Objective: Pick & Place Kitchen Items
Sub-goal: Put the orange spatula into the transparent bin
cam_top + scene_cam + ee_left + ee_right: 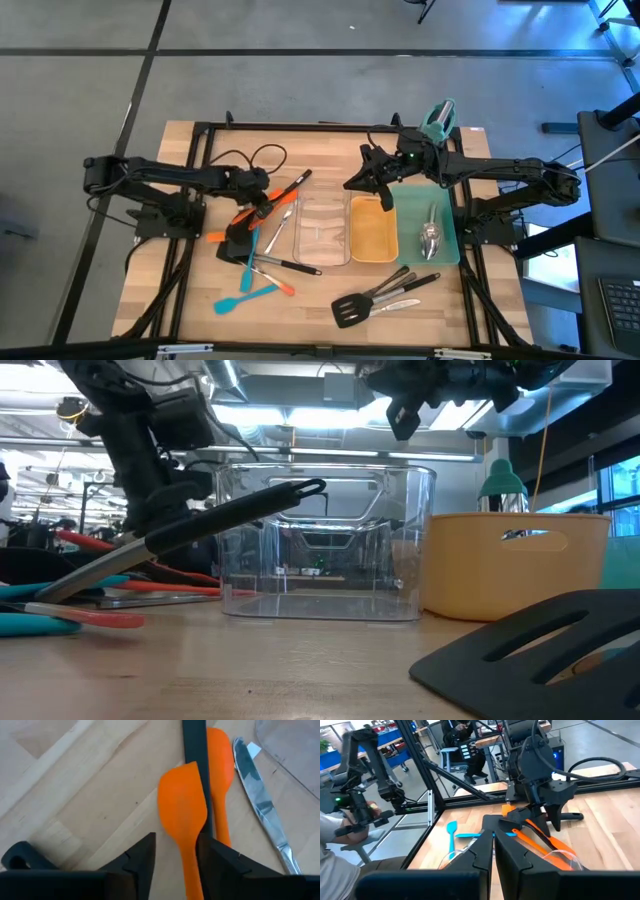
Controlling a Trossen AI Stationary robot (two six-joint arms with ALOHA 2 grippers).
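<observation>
Left claw [175,857] is partly open around an orange spatula [184,810], low over the table [180,290] just at 9 o'clock of the clear tray [322,232]. A knife [260,805] and a second orange utensil [221,765] are seen just beside it. Right claw [360,180] is held shut and empty, up above the yellow tray [372,232] at its 12 o'clock. Blue spatulas [243,295] lie at 6 o'clock of the left claw; black turners [365,300] are placed at 6 o'clock of the trays; a spoon [430,238] sits in the green tray [445,205].
</observation>
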